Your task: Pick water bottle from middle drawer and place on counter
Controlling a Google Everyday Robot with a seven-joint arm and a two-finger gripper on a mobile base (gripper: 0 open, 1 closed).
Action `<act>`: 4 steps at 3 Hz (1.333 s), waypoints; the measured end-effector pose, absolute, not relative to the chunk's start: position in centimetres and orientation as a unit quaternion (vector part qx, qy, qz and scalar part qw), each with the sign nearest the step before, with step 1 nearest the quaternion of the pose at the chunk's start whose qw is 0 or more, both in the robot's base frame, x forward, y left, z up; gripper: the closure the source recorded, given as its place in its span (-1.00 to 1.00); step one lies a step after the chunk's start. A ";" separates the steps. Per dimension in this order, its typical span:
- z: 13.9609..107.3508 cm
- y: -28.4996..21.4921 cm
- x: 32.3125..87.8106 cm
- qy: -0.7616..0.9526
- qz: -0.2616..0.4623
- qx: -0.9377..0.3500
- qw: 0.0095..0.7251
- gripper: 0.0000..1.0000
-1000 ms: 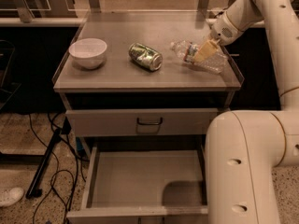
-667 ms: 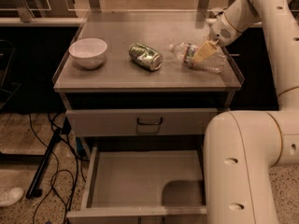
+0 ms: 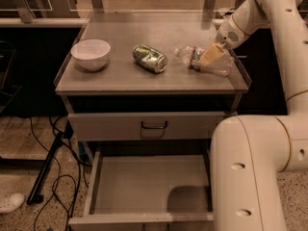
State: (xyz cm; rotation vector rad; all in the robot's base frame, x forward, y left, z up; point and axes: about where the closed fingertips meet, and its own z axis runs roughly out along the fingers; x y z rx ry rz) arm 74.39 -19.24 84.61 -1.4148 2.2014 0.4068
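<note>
The water bottle [image 3: 199, 58], clear and crinkly with a dark label band, lies on its side on the right part of the counter [image 3: 159, 30]. My gripper [image 3: 211, 56] reaches down from the upper right and sits right over the bottle's right half, touching or very close to it. The middle drawer [image 3: 144, 184] is pulled open below, and its flat grey floor holds nothing. My arm's large white link covers the drawer's right side.
A white bowl [image 3: 90, 53] stands on the counter's left. A dented green-and-silver can [image 3: 149, 57] lies just left of the bottle. A shut drawer front with a dark loop handle [image 3: 154, 125] is above the open drawer. Cables [image 3: 57, 167] lie on the floor at left.
The gripper has opened at the bottle. The bottle has turned slightly; the can and bowl stay where they were.
</note>
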 end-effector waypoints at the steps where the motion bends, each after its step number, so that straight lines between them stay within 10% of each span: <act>1: 84.6 -19.2 74.4 0.806 0.149 -0.518 0.244 -0.20; 2: 84.6 -19.2 74.4 0.806 0.149 -0.518 0.244 -0.83; 4: 84.6 -19.2 74.4 0.806 0.149 -0.518 0.244 -1.00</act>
